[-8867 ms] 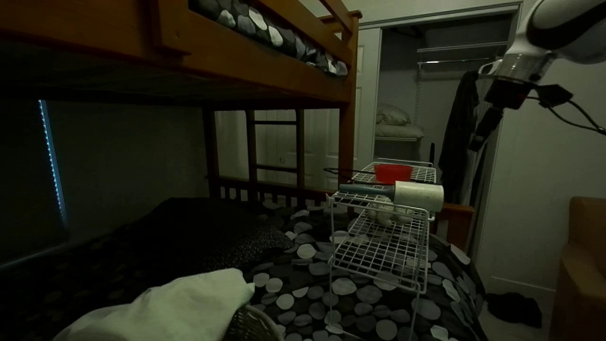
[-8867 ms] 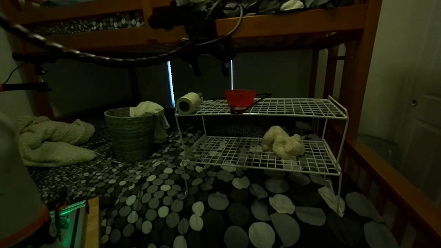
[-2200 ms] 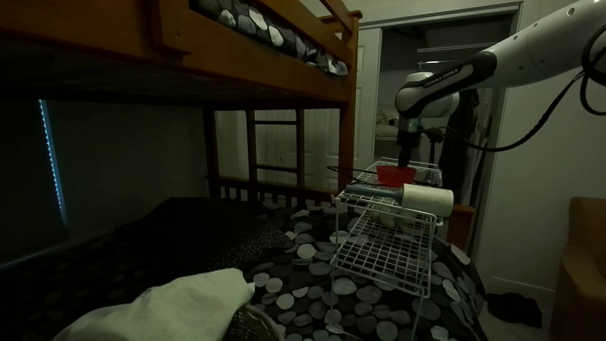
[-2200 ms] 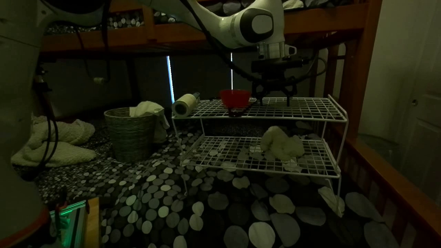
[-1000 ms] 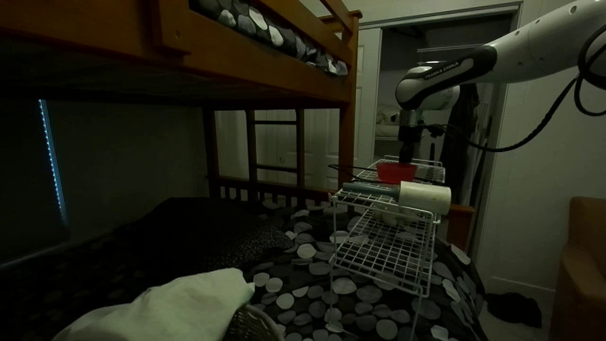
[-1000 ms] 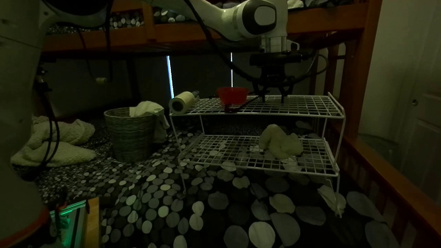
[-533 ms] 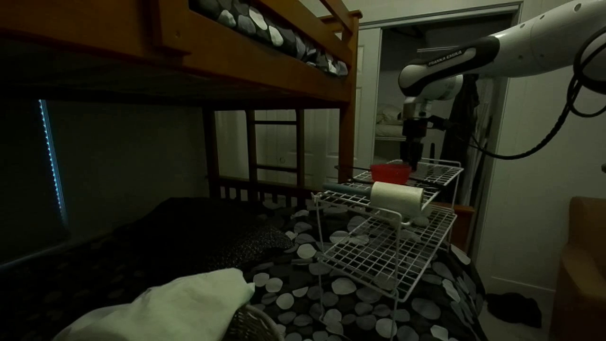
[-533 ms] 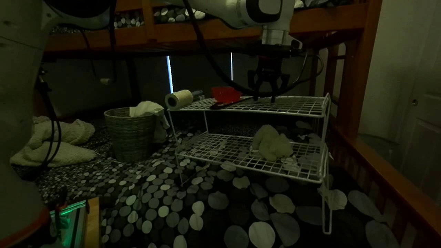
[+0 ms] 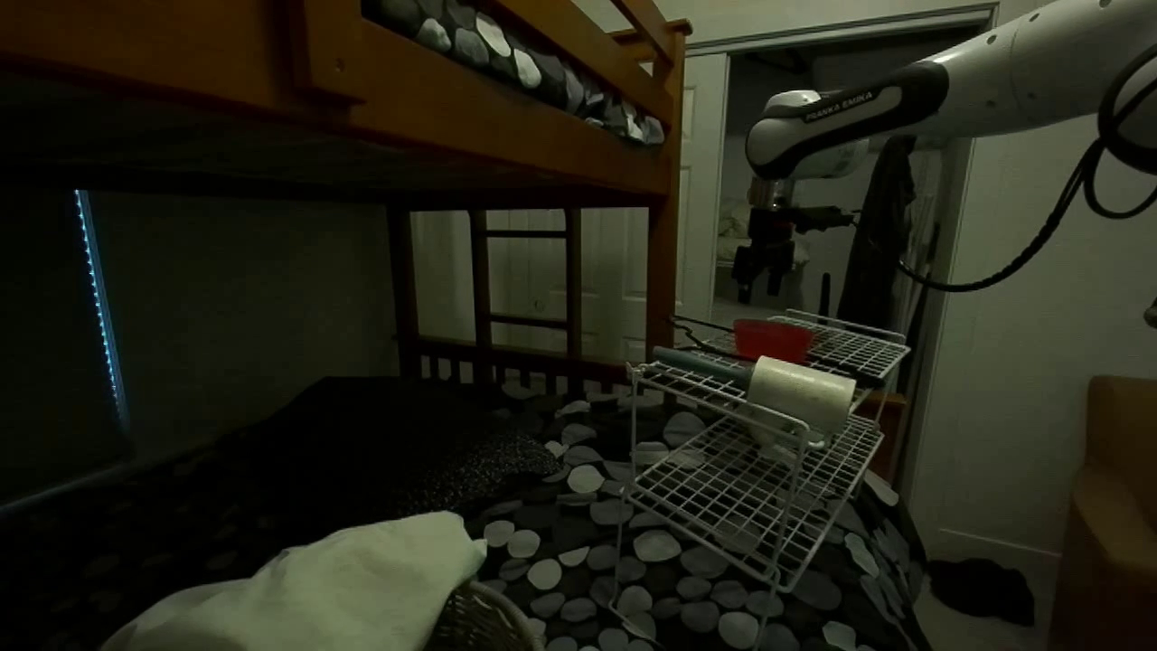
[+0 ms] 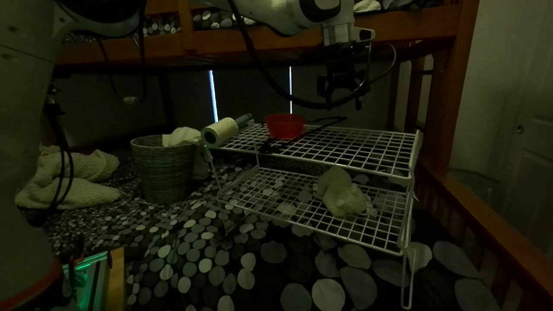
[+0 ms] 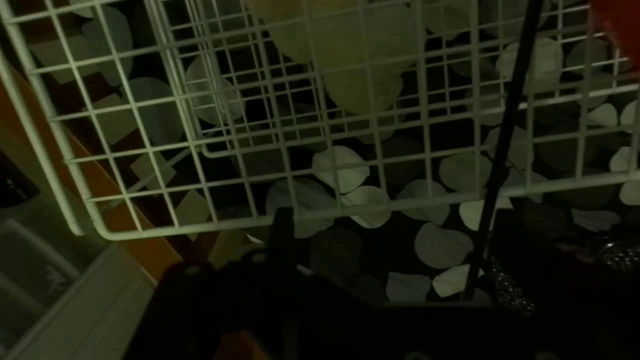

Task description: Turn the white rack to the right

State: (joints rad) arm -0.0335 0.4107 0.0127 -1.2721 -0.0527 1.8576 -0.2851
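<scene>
The white rack is a two-shelf wire frame standing upright on the bed, in both exterior views. It sits at an angle, its right end close to the camera in an exterior view. My gripper is above the far part of the top shelf, apart from it, also seen in an exterior view. Its fingers are spread with nothing between them. In the wrist view the fingers stand apart near the shelf's rim; the right finger is dark and hard to make out.
On the top shelf lie a red bowl, a lint roller and a thin black item. A fluffy white toy is on the lower shelf. A wicker basket stands beside the rack. A wooden bed rail runs alongside.
The rack has turned: its right end has swung toward the camera in an exterior view, carrying its contents. My gripper has moved sideways and lower, rotated, and its fingers are still spread.
</scene>
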